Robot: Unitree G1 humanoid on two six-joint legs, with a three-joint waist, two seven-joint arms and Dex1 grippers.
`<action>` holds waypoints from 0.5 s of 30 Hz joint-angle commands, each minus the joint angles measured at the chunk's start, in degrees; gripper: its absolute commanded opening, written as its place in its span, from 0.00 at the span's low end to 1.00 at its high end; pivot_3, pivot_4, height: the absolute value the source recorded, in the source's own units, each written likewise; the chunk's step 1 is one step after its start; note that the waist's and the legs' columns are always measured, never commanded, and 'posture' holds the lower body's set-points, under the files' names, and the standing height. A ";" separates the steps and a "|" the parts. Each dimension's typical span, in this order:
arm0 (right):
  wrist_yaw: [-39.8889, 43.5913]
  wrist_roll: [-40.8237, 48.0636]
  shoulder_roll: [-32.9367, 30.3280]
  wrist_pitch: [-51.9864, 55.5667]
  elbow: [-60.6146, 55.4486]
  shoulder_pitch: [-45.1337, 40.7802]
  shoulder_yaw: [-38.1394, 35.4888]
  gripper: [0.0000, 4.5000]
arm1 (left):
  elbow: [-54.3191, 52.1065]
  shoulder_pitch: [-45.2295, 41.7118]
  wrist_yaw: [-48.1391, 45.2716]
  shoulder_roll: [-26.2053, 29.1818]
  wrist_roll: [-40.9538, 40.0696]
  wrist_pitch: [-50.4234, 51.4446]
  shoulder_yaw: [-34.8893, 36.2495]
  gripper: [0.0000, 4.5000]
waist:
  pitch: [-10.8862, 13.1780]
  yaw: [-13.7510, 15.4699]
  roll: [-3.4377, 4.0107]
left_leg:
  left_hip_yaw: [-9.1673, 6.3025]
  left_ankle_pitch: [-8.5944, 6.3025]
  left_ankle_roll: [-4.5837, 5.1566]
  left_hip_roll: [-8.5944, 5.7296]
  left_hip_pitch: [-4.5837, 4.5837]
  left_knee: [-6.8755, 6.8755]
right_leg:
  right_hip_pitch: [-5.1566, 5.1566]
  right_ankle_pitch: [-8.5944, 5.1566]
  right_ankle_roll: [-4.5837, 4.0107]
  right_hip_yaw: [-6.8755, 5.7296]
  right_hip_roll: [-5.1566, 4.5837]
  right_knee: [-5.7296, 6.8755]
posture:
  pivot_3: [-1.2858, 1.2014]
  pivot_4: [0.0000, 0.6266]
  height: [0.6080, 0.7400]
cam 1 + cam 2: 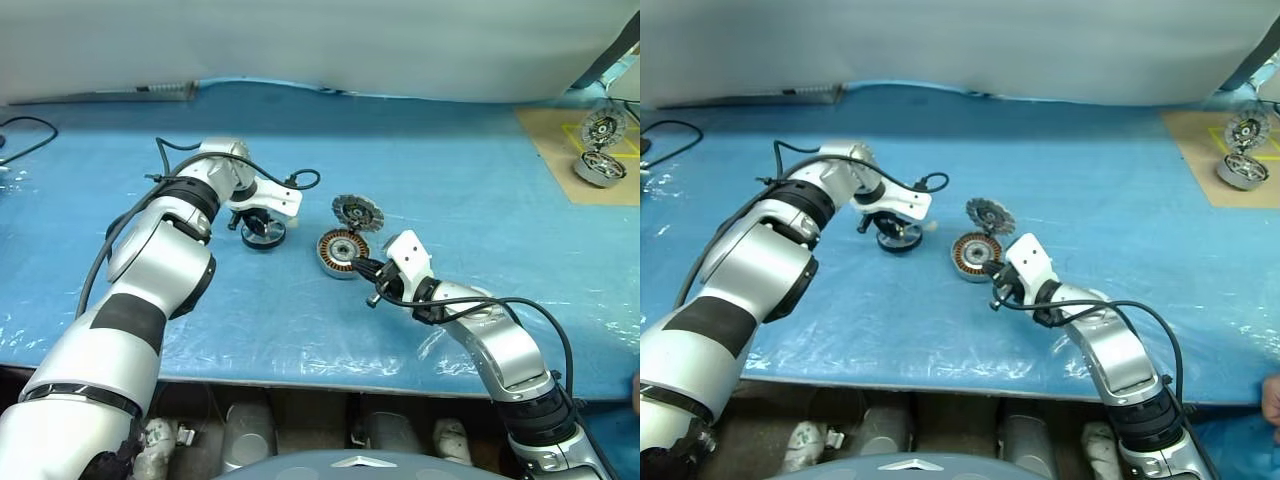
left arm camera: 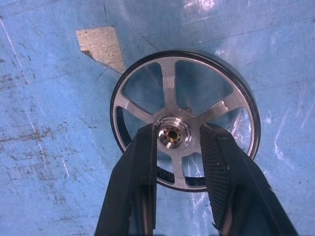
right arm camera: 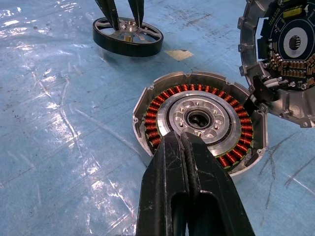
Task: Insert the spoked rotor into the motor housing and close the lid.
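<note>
Left gripper [image 2: 178, 147] pointing steeply down over the spoked rotor [image 2: 184, 118], fingers part open, one each side of the brass-coloured hub at the wheel's centre, close against it; actual contact hard to judge, rotor flat on the blue plastic-covered table [image 1: 450, 180], not lifted. Black rim and silver spokes visible past both fingers. Pale torn patch [image 2: 102, 45] in the blue sheet just beyond the rotor's rim from this claw. Right gripper [image 3: 187, 162] fully shut, holding nothing, fingers pressed together and aimed low toward the motor housing [image 3: 197, 120]; tips sit at the near edge of the housing, over its rim and winding ring; touching or just above, cannot tell. Housing sits directly ahead of the right claw, open side up, copper-brown windings in a ring round a silver centre bearing. Lid [image 3: 283, 59] beyond the housing and off to one side of the right claw, tilted up on edge, still joined at the housing's rim, inner face showing ribs, cut-outs and a small circuit ring. Rotor well beyond the housing as seen from the right claw, apart from it, left fingers standing on it. In the head view, housing between the two claws, nearer the right one. Second motor assembly [image 1: 600, 150] on a brown board [image 1: 560, 150] with yellow marking lines, far off to the right claw's outer side. No readable brand, label or writing anywhere.
</note>
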 commanded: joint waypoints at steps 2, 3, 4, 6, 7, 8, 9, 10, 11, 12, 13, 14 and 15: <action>-0.06 0.15 0.10 -0.98 -0.76 -0.77 -0.44 0.00 | 1.47 2.20 -0.39 -0.56 0.11 -0.05 -0.52 0.21 | 0.00 0.02 0.01 | 0.00 0.00 0.00 0.00 0.00 -0.01 | 0.00 0.00 0.00 0.00 0.00 -0.01 | 0.52 0.24 1.00; -0.05 0.15 0.09 -1.02 -0.72 -0.79 -0.43 0.00 | 1.44 2.10 -0.48 -0.46 -0.01 -0.13 -0.41 0.21 | 0.00 0.03 0.01 | 0.00 0.00 0.00 0.00 0.00 -0.01 | 0.00 0.00 0.00 0.00 0.00 -0.01 | 0.52 0.24 1.00; -0.03 0.12 0.09 -1.06 -0.65 -0.84 -0.38 0.00 | 1.40 1.98 -0.55 -0.33 -0.16 -0.20 -0.26 0.21 | 0.00 0.03 0.01 | 0.00 0.00 0.00 0.00 0.00 -0.01 | 0.00 0.00 0.00 0.00 0.00 -0.01 | 0.52 0.24 1.00; 0.04 0.10 0.11 -1.15 -0.43 -1.04 -0.30 0.00 | 1.32 1.78 -0.64 -0.12 -0.41 -0.37 0.04 0.21 | 0.00 0.03 0.01 | 0.00 0.00 0.00 0.00 -0.01 -0.02 | 0.00 0.00 0.01 0.00 0.00 -0.01 | 0.52 0.24 1.00; 0.09 0.09 0.13 -1.21 -0.26 -1.21 -0.25 0.00 | 1.27 1.64 -0.61 0.00 -0.56 -0.52 0.24 0.21 | 0.00 0.03 0.01 | 0.00 0.00 0.00 0.00 -0.01 -0.01 | 0.00 0.00 0.01 0.00 0.00 -0.02 | 0.52 0.24 1.00; 0.15 0.08 0.14 -1.29 -0.08 -1.36 -0.22 0.00 | 1.20 1.46 -0.74 0.14 -0.78 -0.69 0.48 0.21 | 0.00 0.02 0.01 | 0.00 0.00 0.00 0.00 -0.01 -0.02 | 0.00 0.00 0.01 0.00 0.00 -0.02 | 0.52 0.24 1.00; 0.18 0.08 0.14 -1.37 0.06 -1.46 -0.20 0.00 | 1.15 1.35 -0.84 0.22 -0.91 -0.81 0.65 0.21 | 0.00 0.02 0.00 | 0.00 0.00 0.00 0.00 -0.01 -0.02 | 0.00 0.00 0.01 0.00 0.00 -0.03 | 0.52 0.24 1.00; 0.22 0.09 0.16 -1.43 0.26 -1.64 -0.20 0.00 | 1.03 1.03 -0.99 0.40 -1.20 -1.07 0.94 0.21 | 0.00 0.02 0.00 | 0.00 0.00 0.00 0.00 -0.02 -0.03 | -0.01 0.00 0.01 -0.01 0.00 -0.03 | 0.52 0.24 1.00; 0.29 0.10 0.15 -1.51 0.50 -1.87 -0.19 0.00 | 0.85 0.47 -0.90 0.62 -1.67 -1.32 1.41 0.21 | 0.00 0.02 0.00 | 0.00 0.00 0.00 0.00 -0.02 -0.03 | -0.01 -0.01 0.01 -0.01 0.00 -0.04 | 0.52 0.24 1.00; 0.35 0.13 0.14 -1.60 0.68 -2.00 -0.21 0.00 | 0.70 -0.04 -0.98 0.81 -2.18 -1.52 1.88 0.21 | 0.00 0.02 0.00 | 0.00 0.00 0.00 0.00 -0.04 -0.04 | -0.03 -0.01 0.01 -0.01 0.00 -0.05 | 0.52 0.24 1.00; 0.40 0.13 0.15 -1.63 0.85 -2.19 -0.19 0.00 | 0.51 -0.69 -1.23 1.11 -2.77 -1.94 2.42 0.21 | 0.01 0.03 0.00 | 0.00 0.00 0.00 0.00 -0.06 -0.06 | -0.04 0.00 0.01 -0.02 0.00 -0.06 | 0.52 0.24 1.00; 0.46 0.12 0.15 -1.68 1.02 -2.39 -0.14 0.00 | 0.35 -1.21 -1.29 1.39 -3.25 -2.34 2.93 0.21 | 0.01 0.03 -0.02 | 0.00 0.00 0.00 0.01 -0.09 -0.06 | -0.07 0.00 0.00 -0.02 0.00 -0.07 | 0.52 0.24 1.00; 0.51 0.11 0.15 -1.72 1.12 -2.52 -0.13 0.00 | 0.22 -1.63 -1.27 1.62 -3.74 -2.56 3.52 0.21 | 0.02 0.06 -0.03 | 0.00 0.00 0.00 0.01 -0.10 -0.06 | -0.13 0.00 0.00 -0.03 0.00 -0.08 | 0.52 0.24 1.00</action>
